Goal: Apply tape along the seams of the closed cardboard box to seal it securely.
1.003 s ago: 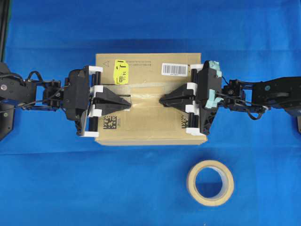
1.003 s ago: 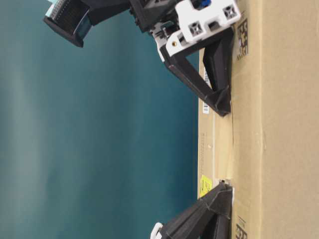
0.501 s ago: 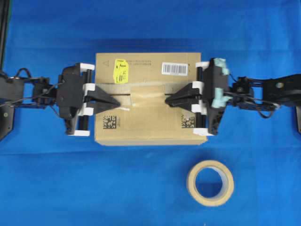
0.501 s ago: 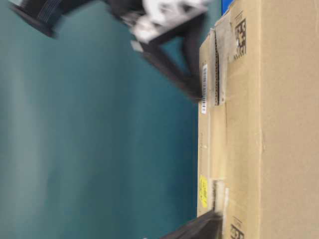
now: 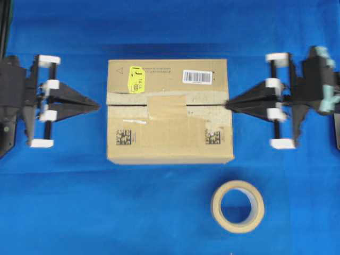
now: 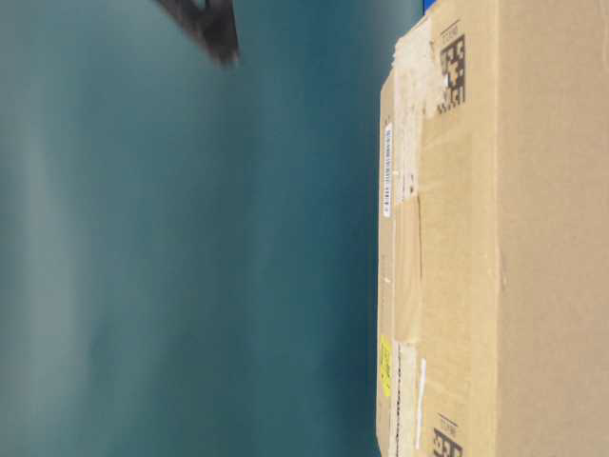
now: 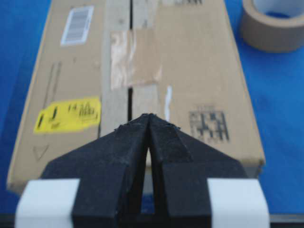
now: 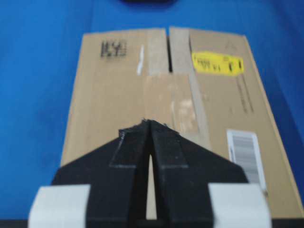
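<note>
Flat and glossy, the tape lies across the seams mid-top of the matte rectangular cardboard box; left claw and right claw, both pinched together, flank it.

Left tool at the frame's left edge, fingers pressed together, tip pointing right. Right tool at the right edge, likewise closed, pointing left. Both empty, arms level.

Cardboard box fills right side; tape on its top; teal backdrop.
</note>
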Robot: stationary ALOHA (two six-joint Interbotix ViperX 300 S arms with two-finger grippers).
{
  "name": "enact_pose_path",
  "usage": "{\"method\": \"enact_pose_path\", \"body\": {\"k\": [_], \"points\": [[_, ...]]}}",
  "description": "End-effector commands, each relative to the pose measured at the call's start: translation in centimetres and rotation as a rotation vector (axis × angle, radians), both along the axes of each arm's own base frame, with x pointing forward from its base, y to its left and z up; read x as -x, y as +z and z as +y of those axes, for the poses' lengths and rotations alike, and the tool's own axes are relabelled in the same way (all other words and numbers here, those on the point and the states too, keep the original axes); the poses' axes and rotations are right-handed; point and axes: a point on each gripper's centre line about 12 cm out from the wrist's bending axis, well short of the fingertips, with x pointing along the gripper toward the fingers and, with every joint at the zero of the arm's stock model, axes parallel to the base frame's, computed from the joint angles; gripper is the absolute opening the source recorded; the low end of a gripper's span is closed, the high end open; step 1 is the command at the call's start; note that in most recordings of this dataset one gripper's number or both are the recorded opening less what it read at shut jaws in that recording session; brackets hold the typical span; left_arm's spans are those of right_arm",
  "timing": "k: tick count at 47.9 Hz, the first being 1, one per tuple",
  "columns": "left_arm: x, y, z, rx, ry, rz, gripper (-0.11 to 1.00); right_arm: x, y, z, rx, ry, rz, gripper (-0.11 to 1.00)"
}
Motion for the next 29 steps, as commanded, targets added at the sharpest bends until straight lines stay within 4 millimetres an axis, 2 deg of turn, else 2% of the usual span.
{"method": "enact_pose_path", "body": {"k": [1, 13, 22, 29], "points": [[1.1, 0.6, 0.1, 0.003, 0.003, -0.029, 0.0, 1.4, 0.6, 0.0, 0.001, 0.004, -0.02, -0.01], [4.1, -0.7, 0.0, 0.005, 0.001, -0.034, 0.0, 5.6, -2.0, 0.1, -0.014, 0.008, 0.006, -0.01], [5.4, -1.9, 0.0, 0.008, 0.001, -0.014, 0.0, 7.1, -4.3, 0.0, -0.03, 0.002, 0.052, -0.01], [5.7, -2.4, -0.1, 0.03, 0.007, -0.005, 0.0, 7.2, -5.1, 0.0, -0.031, 0.002, 0.075, -0.01]]}}
